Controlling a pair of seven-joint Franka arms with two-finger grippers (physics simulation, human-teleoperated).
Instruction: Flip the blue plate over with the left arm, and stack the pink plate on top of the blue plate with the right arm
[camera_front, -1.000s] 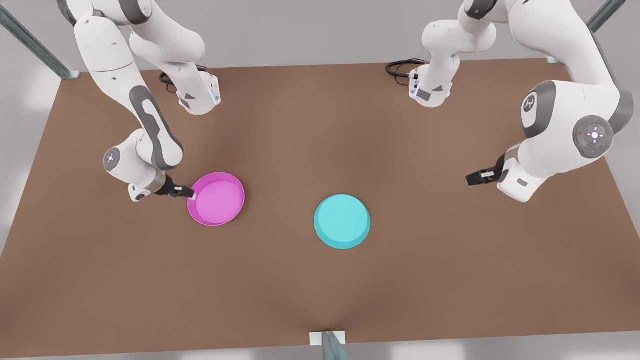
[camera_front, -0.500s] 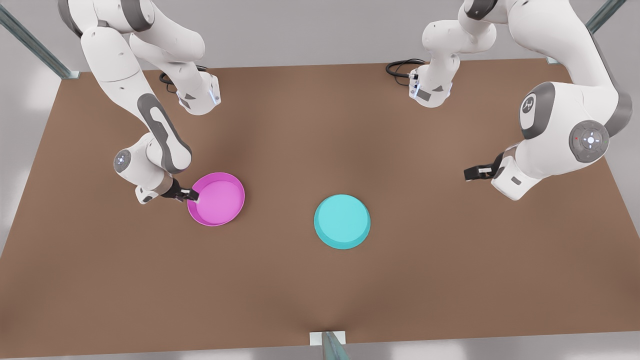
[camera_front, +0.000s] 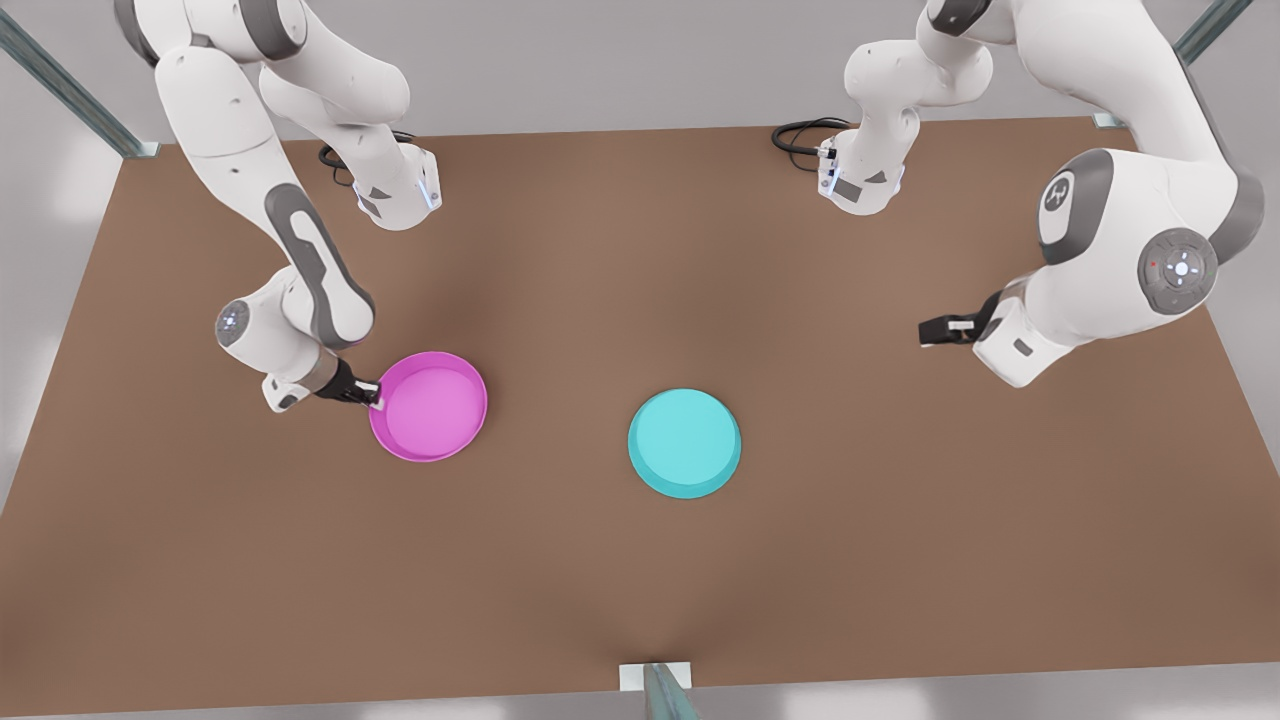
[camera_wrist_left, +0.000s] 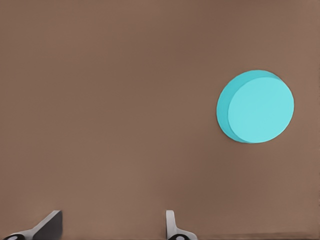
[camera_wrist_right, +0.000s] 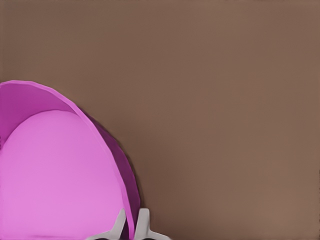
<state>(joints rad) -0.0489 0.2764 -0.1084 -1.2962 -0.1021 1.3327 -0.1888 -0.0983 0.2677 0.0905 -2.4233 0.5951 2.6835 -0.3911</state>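
Observation:
The pink plate (camera_front: 430, 407) lies open side up on the brown table (camera_front: 640, 560), toward the front view's left. My right gripper (camera_front: 374, 395) is shut on its near-left rim; in the right wrist view the pink plate's (camera_wrist_right: 60, 175) thin wall runs between the two closed fingertips of the right gripper (camera_wrist_right: 131, 227). The blue plate (camera_front: 684, 443) sits at the table's middle with its flat plain face up. My left gripper (camera_front: 926, 331) hovers open far to the front view's right. Seen from the left wrist, the blue plate (camera_wrist_left: 256, 106) lies well away from the spread left gripper (camera_wrist_left: 111, 227).
Both arm bases (camera_front: 395, 190) (camera_front: 862, 180) stand at the back edge with black cables (camera_front: 800, 135) beside them. A metal post (camera_front: 660, 690) rises at the middle of the front edge. Bare table stretches between the two plates.
The right gripper has slid a little toward the front-left with the pink plate's rim, shifting the plate that way. The left gripper has drifted slightly back and inward. The blue plate has not moved.

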